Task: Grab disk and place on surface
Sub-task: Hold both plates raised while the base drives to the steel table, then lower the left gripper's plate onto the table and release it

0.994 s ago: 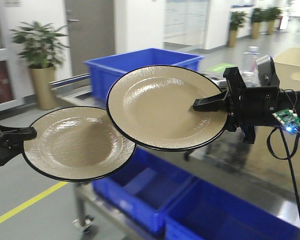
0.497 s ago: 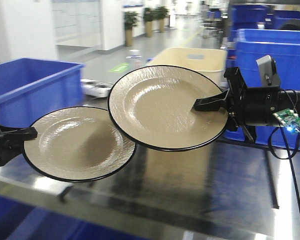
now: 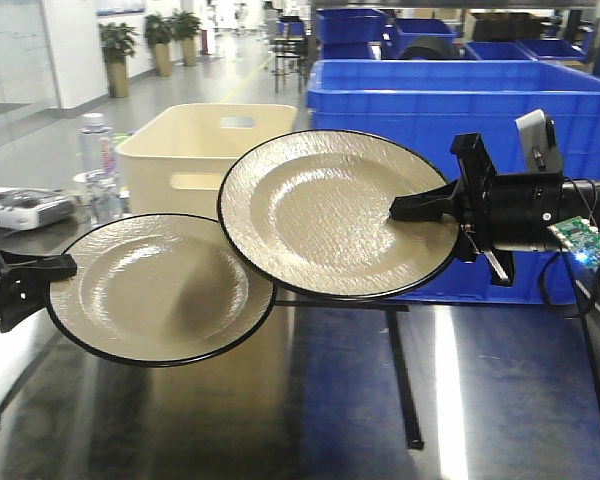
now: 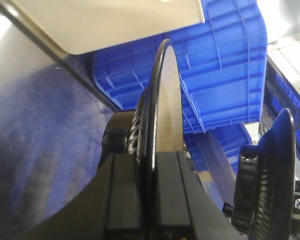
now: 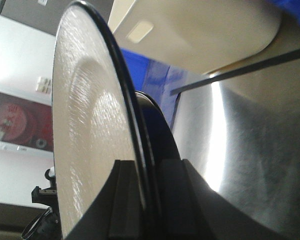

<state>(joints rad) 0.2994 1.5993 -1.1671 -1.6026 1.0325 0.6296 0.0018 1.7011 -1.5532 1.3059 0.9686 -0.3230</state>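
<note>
Two beige disks with black rims hang in the air over the shiny grey metal surface (image 3: 500,400). My left gripper (image 3: 62,266) is shut on the rim of the lower left disk (image 3: 160,288); the left wrist view shows that disk (image 4: 165,105) edge-on between the fingers of the gripper (image 4: 149,165). My right gripper (image 3: 412,208) is shut on the rim of the higher disk (image 3: 330,215), which overlaps the left one. In the right wrist view this disk (image 5: 90,125) fills the left side, pinched at the gripper (image 5: 147,175).
A cream plastic tub (image 3: 210,150) and large blue crates (image 3: 450,100) stand behind the surface. A black tape line (image 3: 400,370) runs across the tabletop. Bottles (image 3: 95,150) and a small device (image 3: 25,208) sit at the far left.
The whole background has swept sideways: the plants and blue bin gave way to the cream tub and blue crates, with the metal tabletop now below. Both disks keep their place in the grippers.
</note>
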